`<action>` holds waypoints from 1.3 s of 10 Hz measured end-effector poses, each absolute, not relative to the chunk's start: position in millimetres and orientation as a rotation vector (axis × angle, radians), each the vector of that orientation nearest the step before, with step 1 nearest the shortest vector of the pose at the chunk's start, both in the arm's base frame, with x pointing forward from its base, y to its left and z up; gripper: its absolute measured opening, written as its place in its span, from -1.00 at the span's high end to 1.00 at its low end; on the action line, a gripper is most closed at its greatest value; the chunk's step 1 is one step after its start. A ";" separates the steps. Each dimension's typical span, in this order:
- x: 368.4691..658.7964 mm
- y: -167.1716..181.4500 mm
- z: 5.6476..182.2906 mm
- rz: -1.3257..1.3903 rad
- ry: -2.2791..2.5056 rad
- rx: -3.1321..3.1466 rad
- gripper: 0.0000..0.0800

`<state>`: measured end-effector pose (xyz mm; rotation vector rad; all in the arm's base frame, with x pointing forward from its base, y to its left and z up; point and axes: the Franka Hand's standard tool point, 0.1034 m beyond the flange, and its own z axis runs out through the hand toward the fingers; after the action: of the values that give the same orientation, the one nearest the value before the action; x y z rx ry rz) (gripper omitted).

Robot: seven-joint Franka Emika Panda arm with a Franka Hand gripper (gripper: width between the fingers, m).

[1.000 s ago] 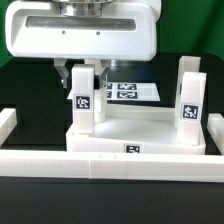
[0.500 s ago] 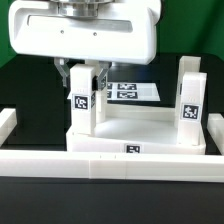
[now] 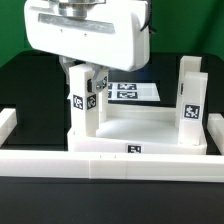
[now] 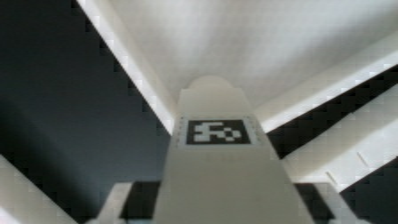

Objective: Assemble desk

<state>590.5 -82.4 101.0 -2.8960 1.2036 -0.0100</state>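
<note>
Nearest us in the exterior view runs the low barrier wall (image 3: 110,161), and the tabletop (image 3: 140,132) lies just behind it, not touching it, so we place everything else from the tabletop. On its corner at the exterior view's left stands a leg (image 3: 84,105), upright, and our gripper (image 3: 85,72) is clamped on the upper end of that leg; the wrist view shows the leg (image 4: 221,150) running down between the fingers (image 4: 125,203). We judge the step in hand to be screwing this leg into its socket, and the next move calls for turning it without tilting, then letting go once it seats. Three other legs (image 3: 189,93) already stand on the tabletop's other corners. Beyond the tabletop lies the marker board (image 3: 133,91), apart from it.
</note>
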 end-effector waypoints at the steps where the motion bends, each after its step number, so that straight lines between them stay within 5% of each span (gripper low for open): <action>1: 590.6 -81.9 100.5 -0.007 1.378 -2.804 0.27; 13: 592.1 -74.8 99.6 0.024 2.325 -2.050 0.24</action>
<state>592.1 -74.8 99.6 -2.0500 2.3247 0.0241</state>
